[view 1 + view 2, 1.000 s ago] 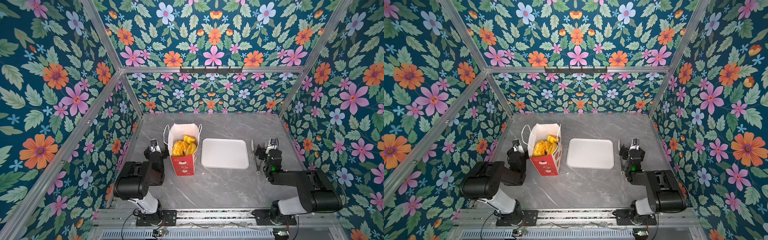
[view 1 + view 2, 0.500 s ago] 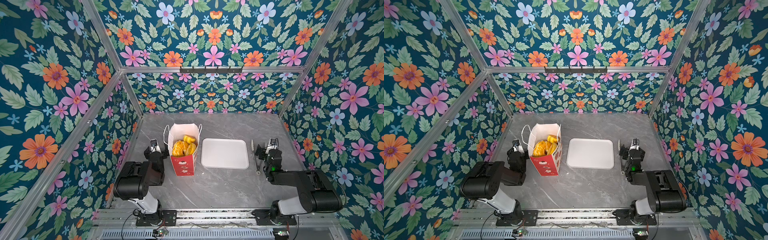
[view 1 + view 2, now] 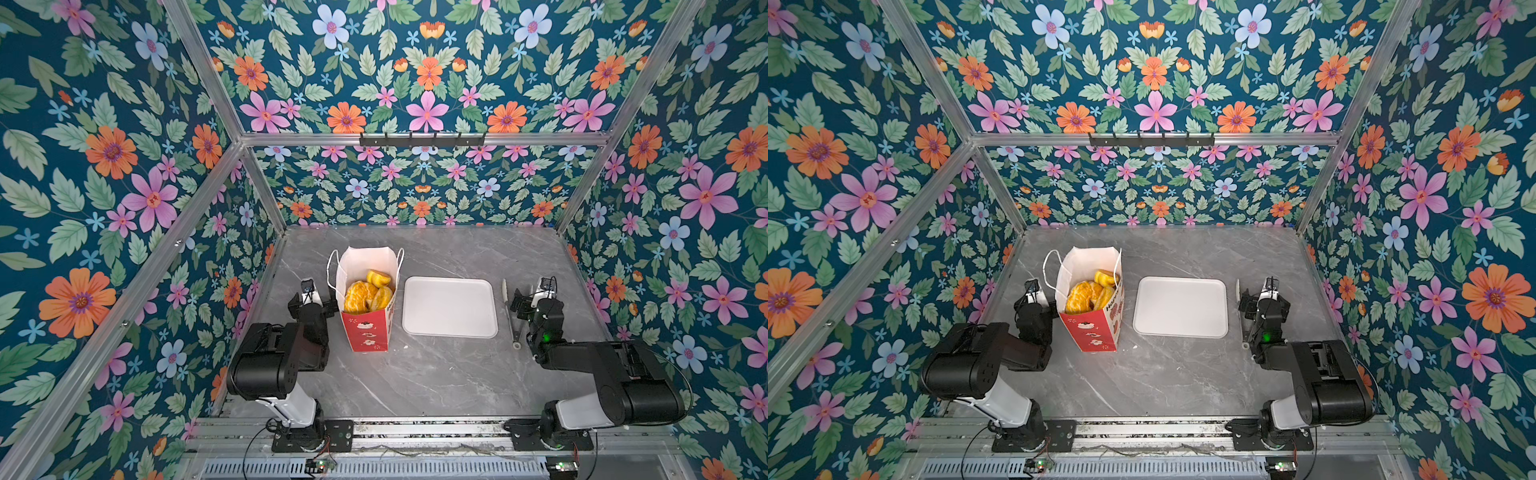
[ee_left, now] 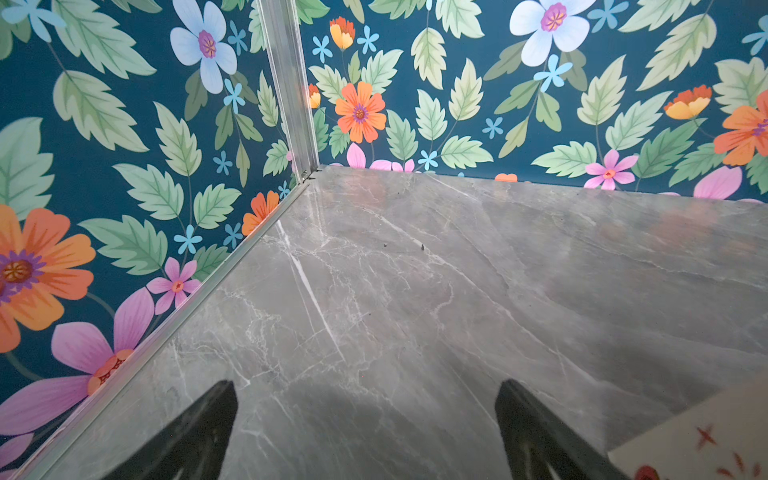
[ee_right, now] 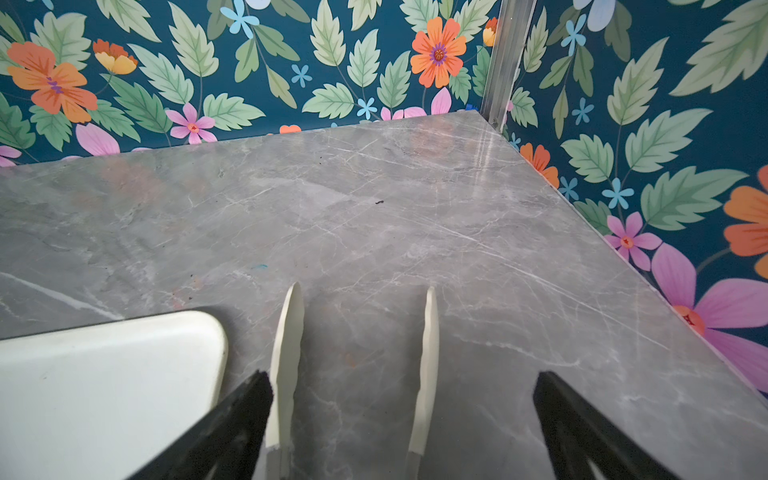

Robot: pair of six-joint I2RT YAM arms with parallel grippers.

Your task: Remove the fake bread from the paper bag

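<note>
nothing moved | fake bread inside paper bag | left end effector beside bag, right end effector well away, both apart | unstarted

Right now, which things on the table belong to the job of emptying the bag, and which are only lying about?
For the job:
- bread, piled in the open bag
- bag, standing upright

Lying about (not named in the job, though either might serve later):
- tray, beside the bag
- tongs, lying flat on the far side of the tray
</note>
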